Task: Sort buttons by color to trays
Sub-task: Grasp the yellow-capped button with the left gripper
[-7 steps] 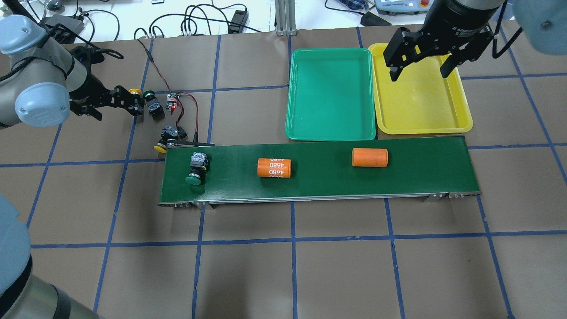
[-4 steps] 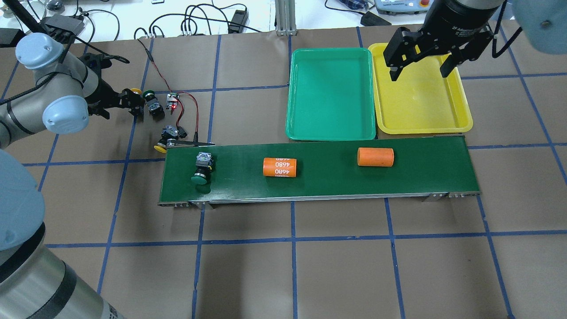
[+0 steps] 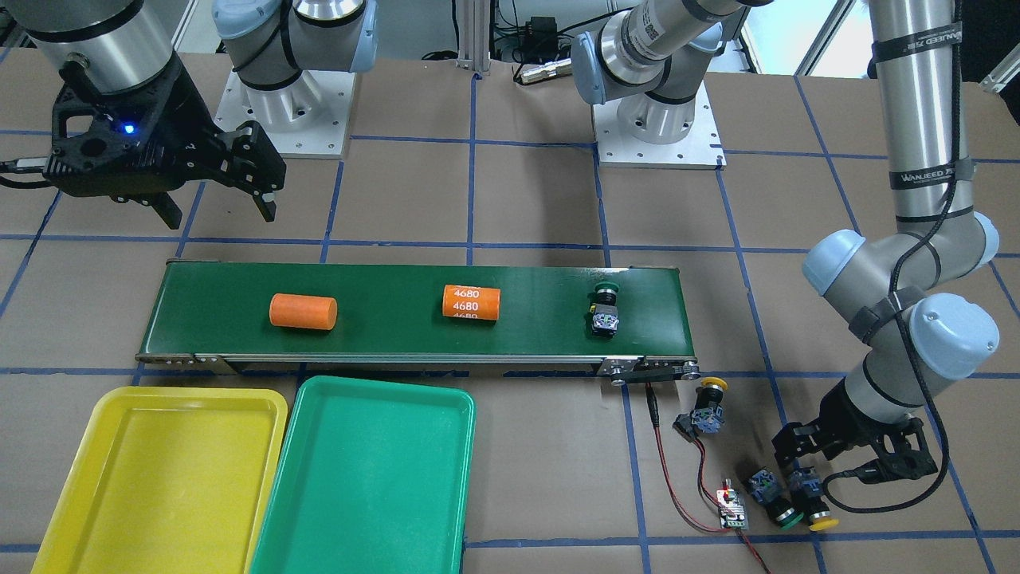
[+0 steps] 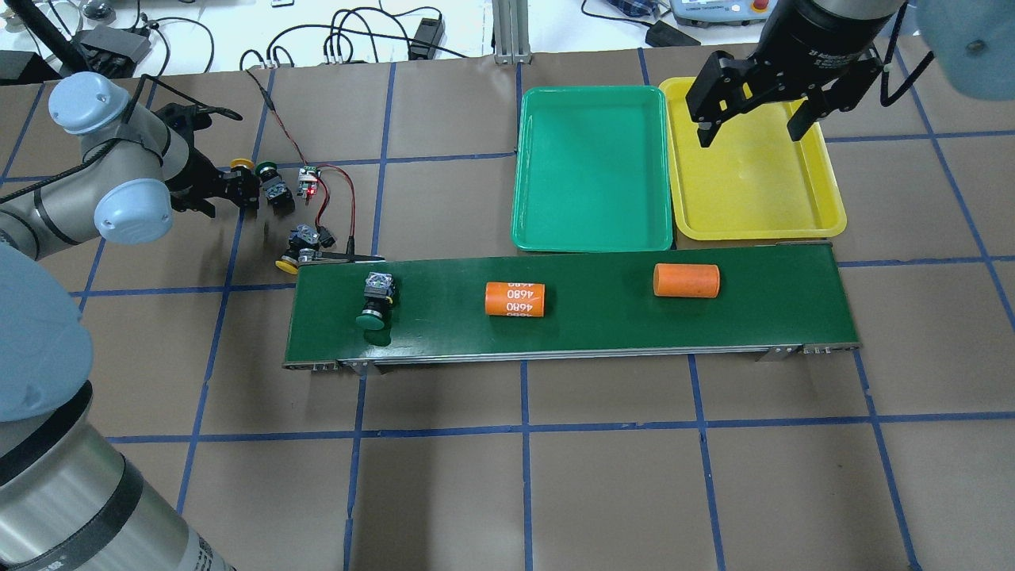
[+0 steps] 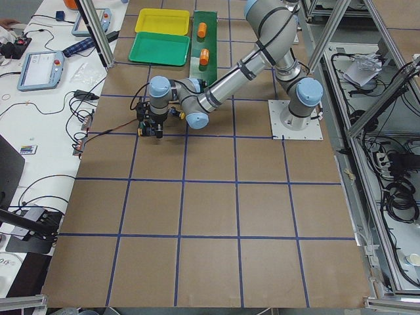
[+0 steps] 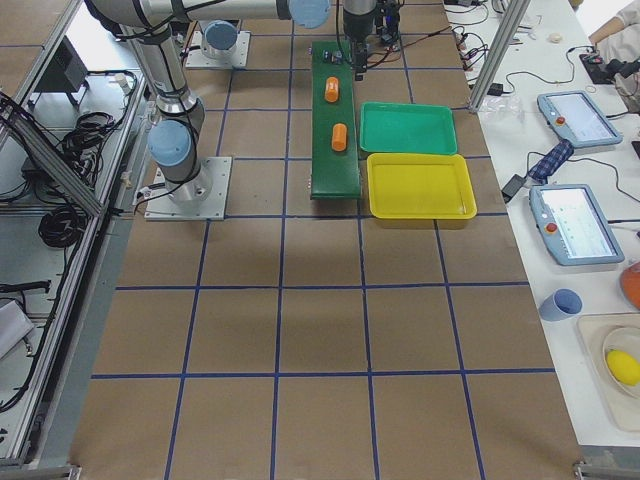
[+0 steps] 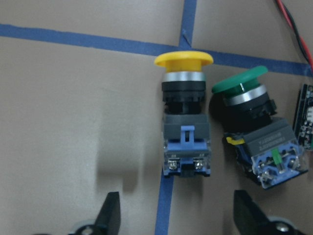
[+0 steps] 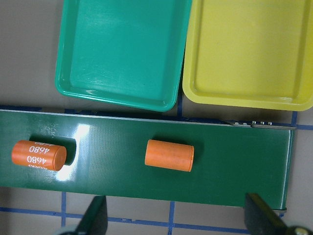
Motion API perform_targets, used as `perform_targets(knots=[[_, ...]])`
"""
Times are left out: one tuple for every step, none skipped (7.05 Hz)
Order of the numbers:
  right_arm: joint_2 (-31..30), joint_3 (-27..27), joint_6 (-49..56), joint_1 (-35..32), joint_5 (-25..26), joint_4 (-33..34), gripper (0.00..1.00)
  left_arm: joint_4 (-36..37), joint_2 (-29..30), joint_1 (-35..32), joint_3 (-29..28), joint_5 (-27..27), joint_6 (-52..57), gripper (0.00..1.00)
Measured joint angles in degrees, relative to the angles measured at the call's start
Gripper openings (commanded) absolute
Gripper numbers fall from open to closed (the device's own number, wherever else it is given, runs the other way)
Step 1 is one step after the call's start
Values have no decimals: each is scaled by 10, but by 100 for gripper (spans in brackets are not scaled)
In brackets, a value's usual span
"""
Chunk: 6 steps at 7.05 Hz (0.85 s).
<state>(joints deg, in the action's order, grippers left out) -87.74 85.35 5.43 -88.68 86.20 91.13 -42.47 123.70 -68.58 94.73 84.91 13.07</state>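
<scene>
Low at the table with the left gripper, jaws spread wide, nothing held. Just ahead, lined up with the gap: a yellow button on its side, mushroom cap pointing away, blue-and-black body nearest. Crowding beside it, a tilted green button, then a circuit board. High up with the right gripper, jaws wide, looking down on conveyor belt, orange cylinder, green tray and yellow tray.

robot lab, no doubt: big table w/ blue tape grid, arm bases bolted onto it, teach pendants on white bench beside table, cable tangles on floor alongside, alu frame posts round it.
</scene>
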Motion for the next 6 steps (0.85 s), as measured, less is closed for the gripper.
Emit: perform_targets(knots=[[0,0,0,0,0,0,100,0,4,-1,-9,-1,-1,72],[-1,1,0,0,-1,1,100,0,7,-1,-15,-2,-1,71],[-1,1,0,0,-1,1,100,0,9,-1,-18,-3,-1,68],[-1,1,0,0,-1,1,100,0,11,-1,-19,-3,-1,64],[-1,2,0,0,-1,1,100,0,12,-1,-19,-4,-1,63],[-1,3,0,0,-1,2,100,0,14,-1,-19,-5,-1,58]])
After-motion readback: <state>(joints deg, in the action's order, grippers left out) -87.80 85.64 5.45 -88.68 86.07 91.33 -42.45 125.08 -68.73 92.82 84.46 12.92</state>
